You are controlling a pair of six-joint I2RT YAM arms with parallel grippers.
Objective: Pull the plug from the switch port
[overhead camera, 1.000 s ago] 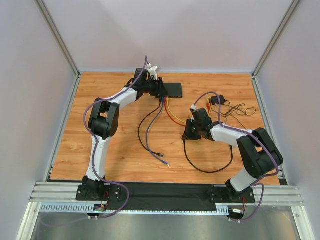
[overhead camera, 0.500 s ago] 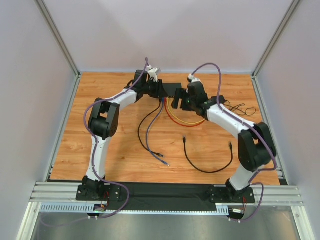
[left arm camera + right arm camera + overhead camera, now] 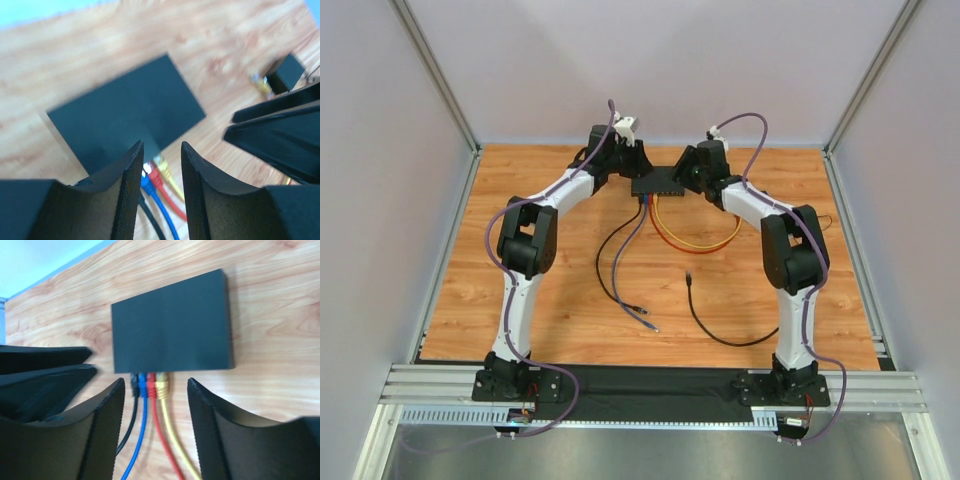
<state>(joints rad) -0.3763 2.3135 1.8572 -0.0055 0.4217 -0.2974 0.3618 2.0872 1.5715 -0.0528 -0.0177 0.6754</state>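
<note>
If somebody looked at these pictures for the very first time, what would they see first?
Probably the two robot arms meeting at the far middle of the wooden table, with the left gripper and the right gripper both open on either side of the flat black switch. Next come the cables plugged side by side into its near edge: a black cable, a blue cable, a red cable and a yellow cable.

The top view looks down from six o'clock, far off, while both wrist views — close, from opposite sides — share the switch (image 3: pixel 657 183) at twelve o'clock.
</note>
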